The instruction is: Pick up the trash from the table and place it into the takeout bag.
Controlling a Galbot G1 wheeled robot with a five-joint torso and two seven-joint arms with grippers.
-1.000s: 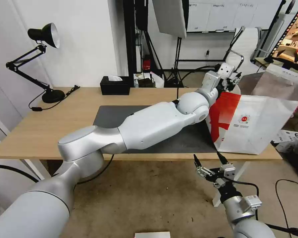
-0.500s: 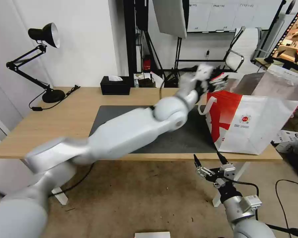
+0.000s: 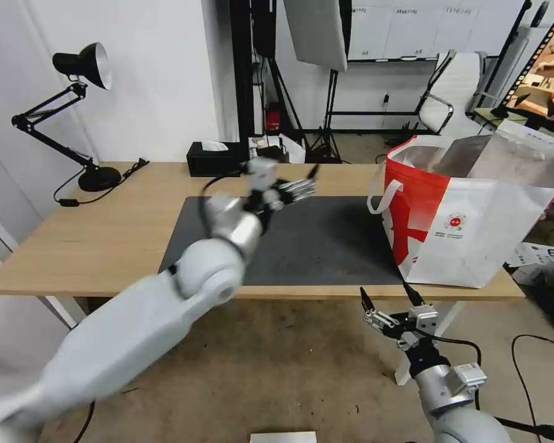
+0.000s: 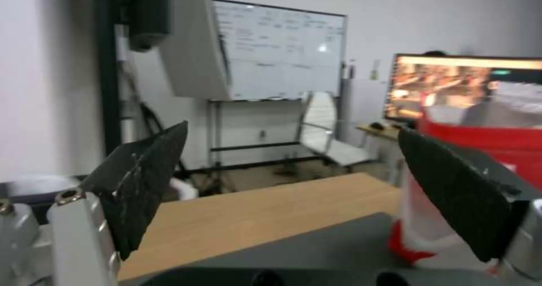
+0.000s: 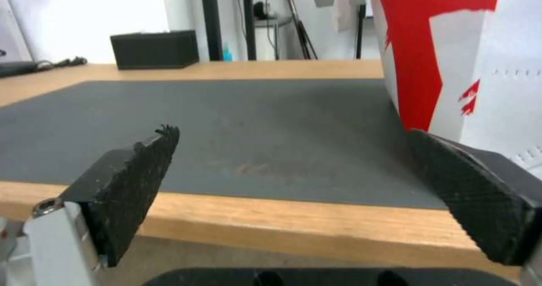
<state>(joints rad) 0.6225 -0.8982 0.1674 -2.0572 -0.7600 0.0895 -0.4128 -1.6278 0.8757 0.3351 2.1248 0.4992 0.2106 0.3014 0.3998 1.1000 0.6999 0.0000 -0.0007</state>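
Two grippers: both empty, one raised over the work surface, one parked in front of it.
Left gripper point(image 3: 301, 184): above the far middle of the dark mat point(image 3: 314, 240), well apart from the bag; fingers spread wide with nothing between them, as confirmed in the left wrist view point(image 4: 294, 193).
Left arm posture: stretched forward and up across the near edge of the table point(image 3: 104, 246); judged free of any load, since no item hangs from the fingers.
Right gripper point(image 3: 393, 303): low, in front of the table's near edge and just beside the bag's near corner; fingers apart, empty, matching the right wrist view point(image 5: 299, 201). Judged idle, kept in front of the table to stay out of the left arm's sweep.
Takeout bag point(image 3: 474, 227): upright on the right end of the table, partly on the mat, mouth open upward, foil lining exposed, white loop handle drooping on the left side. Open top judged to allow drops from above without a second arm holding it.
Trash: none visible on the mat or on the bare wood; presumably inside the bag, though the interior contents cannot be made out.
Tissue box point(image 3: 214, 160): black, at the far edge of the table, not part of the task.
Desk lamp point(image 3: 74, 111): at the far left corner, clear of the arm.
Task progress: judged complete or nearly so.
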